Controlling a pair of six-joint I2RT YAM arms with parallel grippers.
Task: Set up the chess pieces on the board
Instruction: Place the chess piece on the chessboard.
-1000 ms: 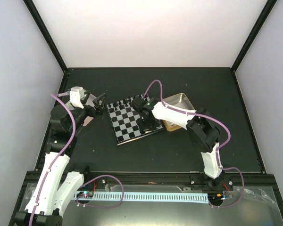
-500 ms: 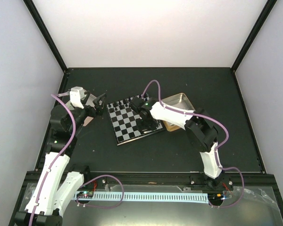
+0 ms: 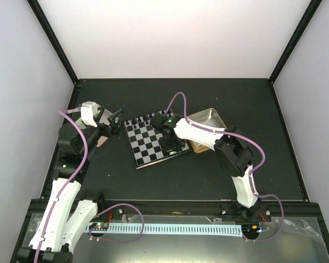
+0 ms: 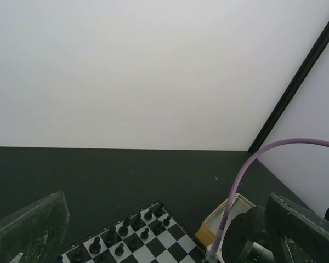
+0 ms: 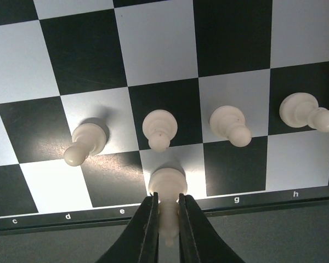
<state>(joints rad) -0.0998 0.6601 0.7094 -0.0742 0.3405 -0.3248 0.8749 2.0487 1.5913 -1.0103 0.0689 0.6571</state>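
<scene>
The checkered board (image 3: 148, 143) lies in the middle of the table. Black pieces (image 4: 126, 227) stand in two rows at its far edge. In the right wrist view, several white pawns (image 5: 159, 127) stand in the second row of the board (image 5: 88, 49). My right gripper (image 5: 167, 200) is shut on a taller white piece (image 5: 167, 183), whose base rests on the light square at the board's near edge, by the letters e and g. From above, the right gripper (image 3: 172, 143) is over the board's right side. My left gripper (image 3: 114, 118) is open and empty, left of the board.
A gold-rimmed tin (image 3: 208, 118) stands right of the board, behind the right arm; it also shows in the left wrist view (image 4: 219, 224). A pale pinkish tin (image 3: 101, 139) lies under the left arm. The right arm's purple cable (image 4: 247, 170) arcs over the board.
My right gripper has shifted slightly left over the board's near-right part with the white piece. The left arm has not moved.
</scene>
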